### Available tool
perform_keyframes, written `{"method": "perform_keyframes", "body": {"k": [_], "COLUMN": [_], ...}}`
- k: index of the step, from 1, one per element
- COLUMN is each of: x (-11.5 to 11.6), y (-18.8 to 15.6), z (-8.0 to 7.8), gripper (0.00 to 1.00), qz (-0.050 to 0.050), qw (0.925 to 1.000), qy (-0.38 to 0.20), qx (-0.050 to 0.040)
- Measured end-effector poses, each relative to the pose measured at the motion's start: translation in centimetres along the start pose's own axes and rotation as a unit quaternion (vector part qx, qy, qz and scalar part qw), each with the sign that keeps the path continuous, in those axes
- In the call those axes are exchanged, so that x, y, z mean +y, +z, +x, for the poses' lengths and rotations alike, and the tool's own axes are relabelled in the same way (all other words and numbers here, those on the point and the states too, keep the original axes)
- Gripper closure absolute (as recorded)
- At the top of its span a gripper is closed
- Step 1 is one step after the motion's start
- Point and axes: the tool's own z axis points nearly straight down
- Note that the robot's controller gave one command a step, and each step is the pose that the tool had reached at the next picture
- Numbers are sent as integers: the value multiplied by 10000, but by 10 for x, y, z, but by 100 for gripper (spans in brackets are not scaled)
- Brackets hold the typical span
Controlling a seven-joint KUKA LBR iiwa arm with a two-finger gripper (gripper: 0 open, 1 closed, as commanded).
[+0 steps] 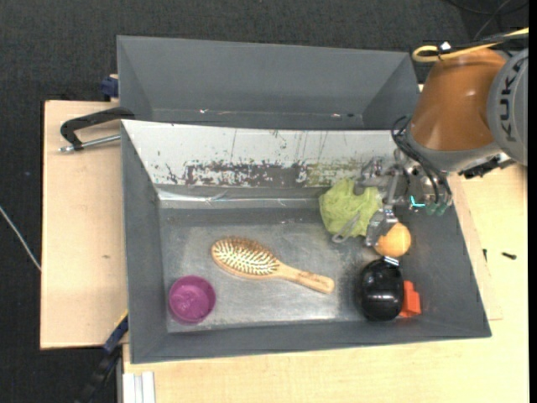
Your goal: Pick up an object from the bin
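In the bin [143, 250], at the right end towards the back wall, the gripper [379, 223] is down low. Its tip is at the right edge of a green fuzzy lump [346, 208] and just above a small yellow-orange ball [393, 241]. I can't tell whether the pincer is apart or together, since the metalwork is too cluttered there. Nothing is visibly clamped in it. The target is one of those two, but I can't say which.

Handling, my read:
- green lump: looks soft, light and squashy, like cloth or plush. It should compress under load, so bite deep through the middle of the bulk. A pinch on a loose edge will likely pull free.
- ball: looks smooth, round and light, probably firm. Close across the widest part, dead centre. Off-centre and it squirts out sideways.

The ball sits just beside a black round thing [379, 292] with an orange piece [409, 299] on its right, so there's little room on that side. The wooden hairbrush [252, 261] and purple cup [192, 299] are well apart to the left and not in the way.
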Motion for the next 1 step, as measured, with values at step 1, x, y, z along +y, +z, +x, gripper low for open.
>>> {"method": "perform_keyframes", "body": {"k": [1], "x": [0], "y": [-5], "z": [-2], "gripper": [0], "qz": [6], "qw": [10000], "qy": [-8], "qx": [-41]}}
